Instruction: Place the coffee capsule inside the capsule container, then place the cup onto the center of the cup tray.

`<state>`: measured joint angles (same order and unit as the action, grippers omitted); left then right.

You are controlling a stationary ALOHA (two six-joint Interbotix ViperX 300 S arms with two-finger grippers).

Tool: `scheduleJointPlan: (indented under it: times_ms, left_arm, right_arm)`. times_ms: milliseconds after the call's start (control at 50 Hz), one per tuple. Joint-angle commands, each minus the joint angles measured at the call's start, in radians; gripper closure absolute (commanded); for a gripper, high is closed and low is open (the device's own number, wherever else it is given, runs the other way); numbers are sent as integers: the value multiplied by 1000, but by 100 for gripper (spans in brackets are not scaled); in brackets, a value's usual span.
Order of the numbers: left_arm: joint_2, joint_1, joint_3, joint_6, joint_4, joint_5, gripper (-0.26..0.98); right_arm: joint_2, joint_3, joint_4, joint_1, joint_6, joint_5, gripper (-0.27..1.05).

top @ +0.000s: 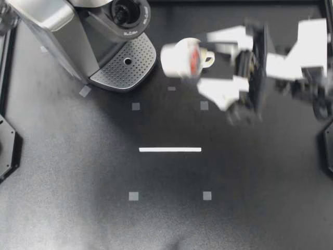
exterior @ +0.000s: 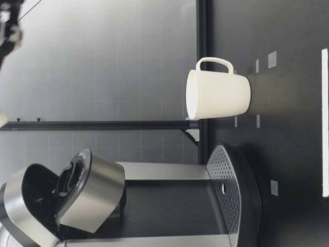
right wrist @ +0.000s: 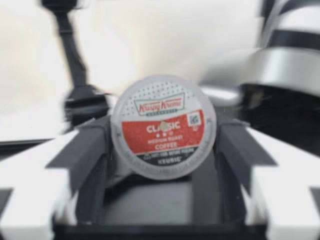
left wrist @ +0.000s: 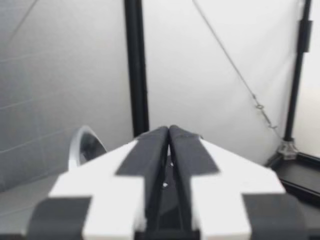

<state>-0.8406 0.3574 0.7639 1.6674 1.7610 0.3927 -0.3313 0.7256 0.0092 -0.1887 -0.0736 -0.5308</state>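
My right gripper (top: pixel 205 61) comes in from the right, high over the table, shut on a white coffee capsule (top: pixel 179 57) with a red lid. The right wrist view shows the capsule (right wrist: pixel 163 127) pinched between both fingers (right wrist: pixel 85 147). The white cup (exterior: pixel 218 95) stands upright on the table beside the machine. From above its handle (top: pixel 209 58) and part of its body peek out under the capsule. The machine's capsule container (top: pixel 125 13) stands open, lid raised (exterior: pixel 90 190). Its perforated cup tray (top: pixel 122 70) holds nothing. My left gripper (left wrist: pixel 167 135) is shut, empty, raised off the table.
The silver coffee machine (top: pixel 57 31) fills the back left corner. A white tape line (top: pixel 170 149) and small grey tape squares (top: pixel 133 196) mark the black table. Black frame posts (exterior: pixel 203 31) run along the far edge.
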Motion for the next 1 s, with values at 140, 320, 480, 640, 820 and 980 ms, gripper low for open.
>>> scheduleJointPlan:
  times_ms: [140,320,480,640,820,980]
  left_arm:
    - [-11,2,8,12,5,-8,55]
    - [-11,2,6,12,5,-8,55]
    - [-9,3,8,14,5,-8,55]
    - [-8,2,8,14,3,-8,55]
    - [-8,3,9,12,3,-8,55]
    - [-8,2,9,12,5,-8,55]
  right_arm:
    - [37,-176,-15,-83,-54,209,19]
    - [84,-265,-15,-106,-91,313,19]
    - [115,-313,-17,-129,-94,364,19]
    - [149,-345,-17,-143,-94,397,19]
    - [196,-376,-17,-155,-95,410,19]
    - [236,-394,-17,-156,-97,410,19]
